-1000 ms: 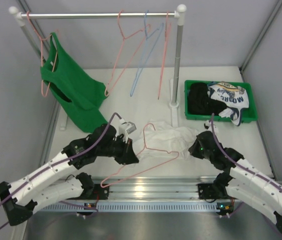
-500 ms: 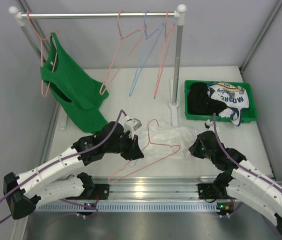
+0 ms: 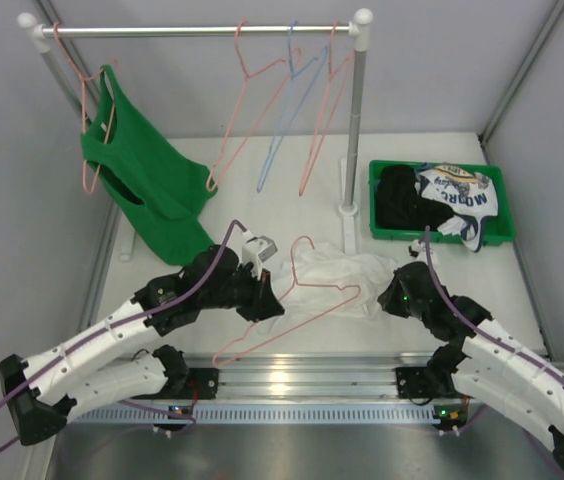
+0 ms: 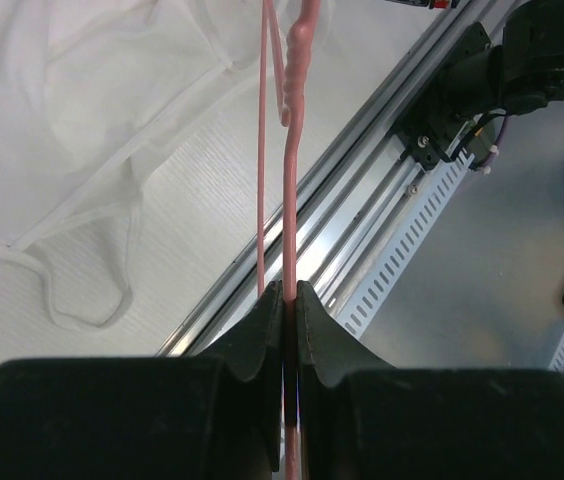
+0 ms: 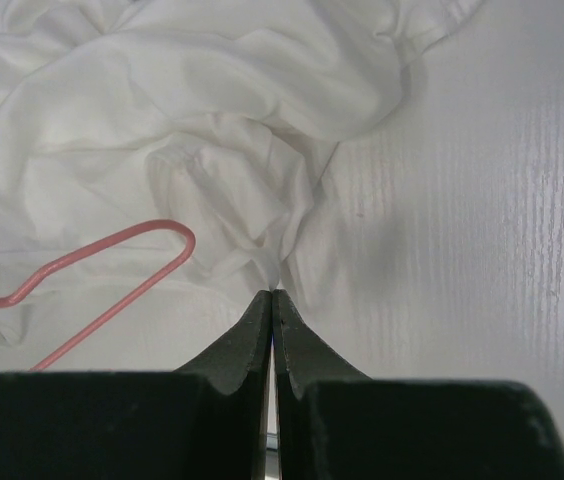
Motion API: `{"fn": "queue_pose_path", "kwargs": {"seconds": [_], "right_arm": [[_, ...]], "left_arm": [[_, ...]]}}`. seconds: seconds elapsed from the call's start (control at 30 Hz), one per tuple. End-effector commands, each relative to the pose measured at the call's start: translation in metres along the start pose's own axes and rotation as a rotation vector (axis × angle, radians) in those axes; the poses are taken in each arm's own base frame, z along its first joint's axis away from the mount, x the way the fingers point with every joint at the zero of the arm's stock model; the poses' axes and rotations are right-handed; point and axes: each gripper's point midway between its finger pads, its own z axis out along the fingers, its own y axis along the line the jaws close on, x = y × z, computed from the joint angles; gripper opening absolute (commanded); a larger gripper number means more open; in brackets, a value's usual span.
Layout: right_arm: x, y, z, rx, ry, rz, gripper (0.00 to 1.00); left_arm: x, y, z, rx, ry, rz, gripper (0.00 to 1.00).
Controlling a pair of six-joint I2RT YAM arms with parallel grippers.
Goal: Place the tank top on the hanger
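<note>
The white tank top (image 3: 340, 268) lies crumpled on the table between the arms. My left gripper (image 3: 267, 300) is shut on the pink hanger (image 3: 324, 298), which lies tilted over the top's left side, hook pointing away. In the left wrist view the wire (image 4: 289, 190) runs straight out from between the shut jaws of my left gripper (image 4: 289, 290), with the tank top (image 4: 92, 100) and a strap to the left. My right gripper (image 3: 387, 297) is at the top's right edge. In the right wrist view my right gripper (image 5: 273, 293) is shut on a fold of the tank top (image 5: 212, 120), with the hanger's corner (image 5: 152, 245) to the left.
A rack bar (image 3: 197, 31) at the back holds a green tank top (image 3: 147, 180) on a pink hanger, more pink hangers and a blue hanger (image 3: 284, 120). Its right pole (image 3: 355, 130) stands beside a green bin (image 3: 432, 240) of clothes. An aluminium rail (image 3: 302, 380) runs along the near edge.
My left gripper shifted the hanger, already over the tank top, a little right and away, then eased back slightly. The empty hangers on the rack are swinging. The right arm has barely moved.
</note>
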Motion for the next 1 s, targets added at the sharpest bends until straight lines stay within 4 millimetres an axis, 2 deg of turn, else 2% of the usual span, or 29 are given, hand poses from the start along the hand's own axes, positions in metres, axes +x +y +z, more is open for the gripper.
{"fn": "queue_pose_path", "kwargs": {"seconds": [0.0, 0.17, 0.47, 0.57, 0.83, 0.97], "right_arm": [[-0.016, 0.012, -0.006, -0.034, -0.037, 0.008, 0.00], [-0.015, 0.012, -0.005, -0.031, -0.036, 0.004, 0.00], [-0.016, 0.012, -0.005, -0.033, -0.035, 0.005, 0.00], [-0.014, 0.013, -0.006, -0.041, -0.032, 0.009, 0.00], [-0.016, 0.015, -0.013, -0.057, -0.037, 0.010, 0.00], [-0.018, 0.017, -0.017, -0.074, -0.041, 0.017, 0.00]], "left_arm": [[-0.006, -0.016, -0.004, 0.073, -0.015, 0.029, 0.00], [-0.005, -0.020, -0.003, 0.095, -0.006, 0.040, 0.00], [0.001, -0.018, 0.009, 0.094, 0.023, 0.047, 0.00], [-0.002, -0.017, 0.016, 0.096, 0.006, 0.056, 0.00], [-0.015, -0.029, 0.035, 0.190, -0.045, 0.122, 0.00], [-0.020, -0.025, 0.046, 0.184, -0.068, 0.153, 0.00]]}}
